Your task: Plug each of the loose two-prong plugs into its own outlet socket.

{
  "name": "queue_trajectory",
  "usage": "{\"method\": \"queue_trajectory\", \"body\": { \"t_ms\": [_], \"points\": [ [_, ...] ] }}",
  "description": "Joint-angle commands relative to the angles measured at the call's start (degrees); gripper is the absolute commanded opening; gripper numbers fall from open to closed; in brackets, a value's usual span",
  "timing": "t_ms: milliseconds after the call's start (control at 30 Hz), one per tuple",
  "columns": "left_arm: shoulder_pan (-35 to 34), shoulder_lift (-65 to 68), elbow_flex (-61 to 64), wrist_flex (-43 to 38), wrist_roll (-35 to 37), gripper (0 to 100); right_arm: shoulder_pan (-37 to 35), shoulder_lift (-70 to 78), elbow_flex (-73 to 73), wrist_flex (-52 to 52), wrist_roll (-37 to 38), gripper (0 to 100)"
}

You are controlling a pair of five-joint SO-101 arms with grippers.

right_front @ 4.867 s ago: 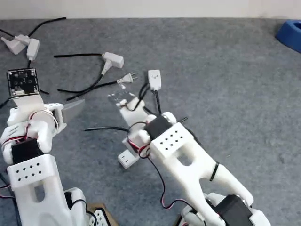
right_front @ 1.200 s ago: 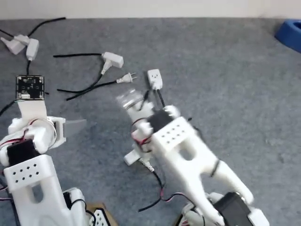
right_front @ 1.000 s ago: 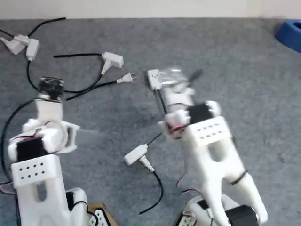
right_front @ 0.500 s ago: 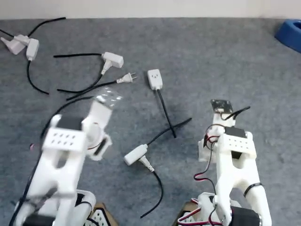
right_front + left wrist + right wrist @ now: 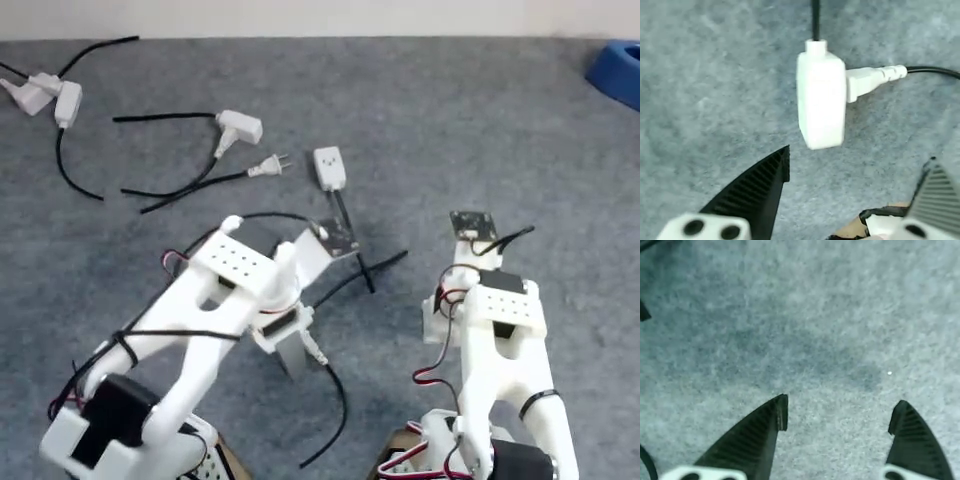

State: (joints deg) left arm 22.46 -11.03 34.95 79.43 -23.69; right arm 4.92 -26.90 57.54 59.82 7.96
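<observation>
Left gripper: released, jaws wide, hanging over a white socket block. A white plug sits joined to the block's side, and black cords leave both.
Right gripper: released, above the bare grey table.
Landmark: free outlet socket, lying flat.
Loose two-prong plug: just beside the free outlet socket, prongs toward it, not touching.
White angled connector: near, beyond that plug.
Joined white pair: well apart, far corner.
Blue container: well apart, opposite corner.
</observation>
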Motion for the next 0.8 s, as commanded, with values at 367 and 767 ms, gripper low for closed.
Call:
{"method": "queue_trajectory", "body": {
  "t_ms": [367, 767],
  "points": [
    [0.8, 9.6, -3.4, -6.6, -1.9, 19, 0.4, -1.6, 0.4, 0.5, 0.4, 31.0],
    [-1.0, 10.2, -4.8, -9.1, -5.2, 13, 0.2, -1.6, 0.5, 0.5, 0.3, 31.0]
  ]
}}
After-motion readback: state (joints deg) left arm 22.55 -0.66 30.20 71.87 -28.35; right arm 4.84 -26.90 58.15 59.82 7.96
